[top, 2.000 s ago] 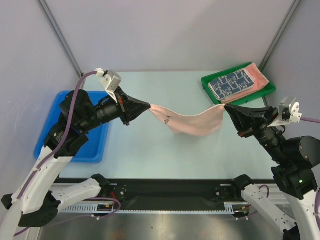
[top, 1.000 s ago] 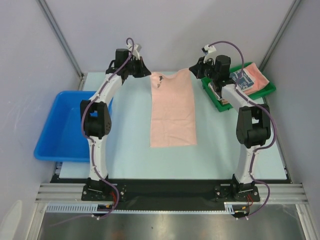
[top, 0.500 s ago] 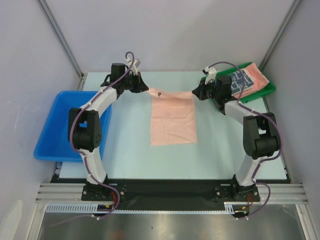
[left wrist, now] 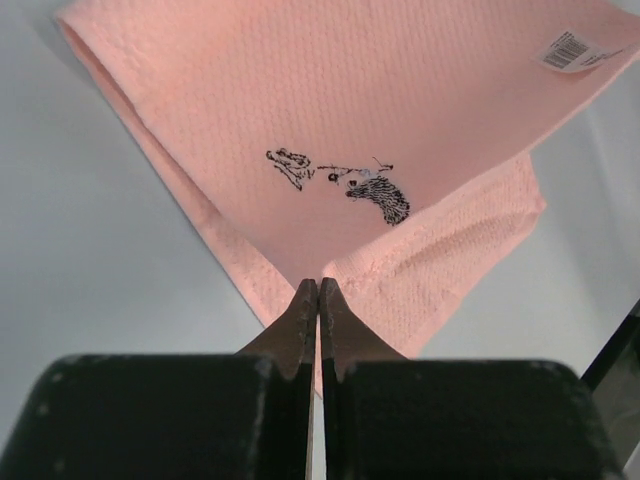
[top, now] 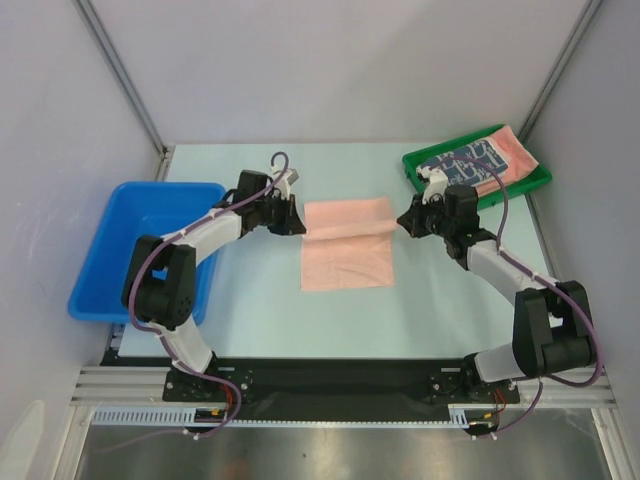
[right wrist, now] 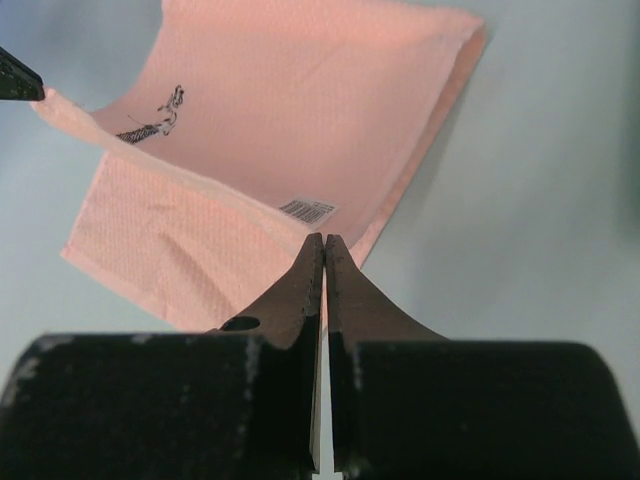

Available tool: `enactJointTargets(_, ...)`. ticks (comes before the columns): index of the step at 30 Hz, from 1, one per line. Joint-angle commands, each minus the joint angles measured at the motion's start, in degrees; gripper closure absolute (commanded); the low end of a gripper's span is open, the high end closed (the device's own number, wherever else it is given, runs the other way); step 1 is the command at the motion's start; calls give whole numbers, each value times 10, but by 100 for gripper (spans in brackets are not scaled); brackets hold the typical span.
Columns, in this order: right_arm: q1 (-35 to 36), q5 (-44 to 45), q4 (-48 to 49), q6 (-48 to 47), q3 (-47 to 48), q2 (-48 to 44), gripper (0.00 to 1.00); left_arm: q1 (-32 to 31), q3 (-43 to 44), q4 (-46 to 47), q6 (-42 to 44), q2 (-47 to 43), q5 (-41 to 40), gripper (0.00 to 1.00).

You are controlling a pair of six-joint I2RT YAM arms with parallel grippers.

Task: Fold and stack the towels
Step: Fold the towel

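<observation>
A salmon-pink towel (top: 345, 255) lies mid-table, its far edge lifted and doubled back over the flat part. My left gripper (top: 299, 226) is shut on the left corner of that edge, and my right gripper (top: 401, 222) is shut on the right corner. The left wrist view has the left gripper (left wrist: 318, 284) pinching the towel (left wrist: 330, 90) just below a small black print. In the right wrist view the right gripper (right wrist: 324, 239) pinches the towel (right wrist: 300, 110) beside a barcode label. Two folded towels, a dark blue patterned one (top: 462, 162) and a pink one (top: 517, 154), lie stacked in the tray.
A green tray (top: 410, 162) stands at the back right, just behind my right arm. A blue bin (top: 150, 230) sits at the left edge beside my left arm. Grey walls close the back and both sides.
Both arms have drawn back from the far side toward the near edge, carrying the towel's far edge over the flat part. The towel now shows shorter and doubled.
</observation>
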Motion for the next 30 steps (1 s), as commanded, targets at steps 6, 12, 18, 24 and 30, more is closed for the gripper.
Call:
enactJointTargets(6, 18, 59, -74, 40, -28, -69, 100, -26, -46, 11, 0, -83, -49, 100)
enactJointTargets(12, 25, 59, -83, 64, -43, -94, 100, -37, -63, -7, -4, -126, -63, 100)
enactJointTargets(18, 69, 82, -80, 85, -85, -110, 100, -63, -103, -17, -16, -146, -92, 100)
enactJointTargets(24, 79, 120, -82, 115, -125, -111, 100, -88, -156, -3, -42, -151, -143, 99)
enactJointTargets(30, 88, 120, -80, 132, -145, -94, 100, -103, -177, 1, -60, -142, -159, 100)
